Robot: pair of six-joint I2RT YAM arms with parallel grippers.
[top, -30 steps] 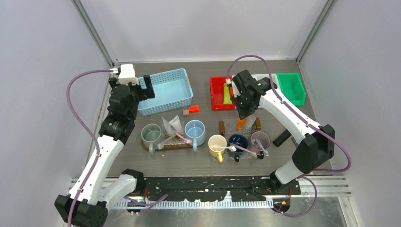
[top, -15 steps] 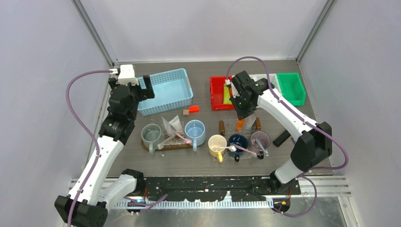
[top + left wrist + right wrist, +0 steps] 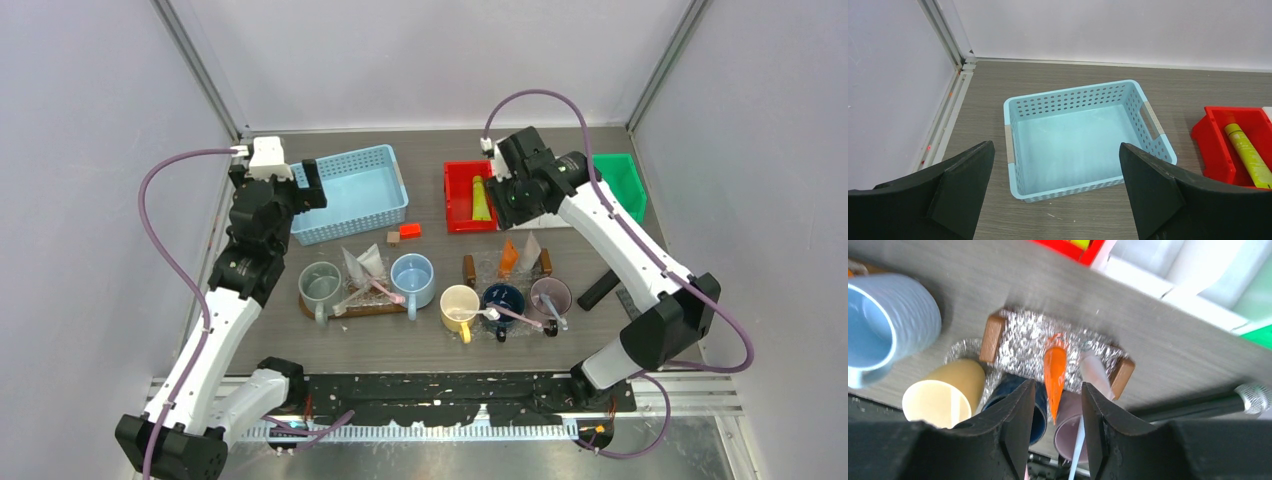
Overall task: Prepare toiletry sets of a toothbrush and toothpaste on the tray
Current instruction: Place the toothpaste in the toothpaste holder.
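Foil-slip risk: orange wedge-shaped toothpaste tube point(image 3: 1055, 371) standing upright on the crinkled silver foil tray point(image 3: 1023, 340); could topple if nudged.
Clipping risk: a fresh descent with jaws only partly parted could catch the orange tube or the white soft toothpaste tube point(image 3: 1094, 375) just beside it on the foil tray.
Tipping risk: cream-yellow ceramic mug point(image 3: 943, 395), navy mug point(image 3: 503, 298) and mauve mug point(image 3: 1068, 426) crowded at the foil tray's near edge, thin toothbrush handles sticking out; a low sweep could knock one over.
Count risk: three mugs by the foil tray, only two tubes visible on it; judged one short.
Right gripper point(image 3: 1058, 388): raised well above the foil tray, fingers partly apart, gripping nothing.
Tube versus tool: orange tube framed in the gap between the right fingers, far below and apart from them, narrow end up.
Left gripper point(image 3: 1054, 150): spread fully wide, empty, over the pale-blue perforated plastic basket point(image 3: 1073, 92), well left of the foil tray.
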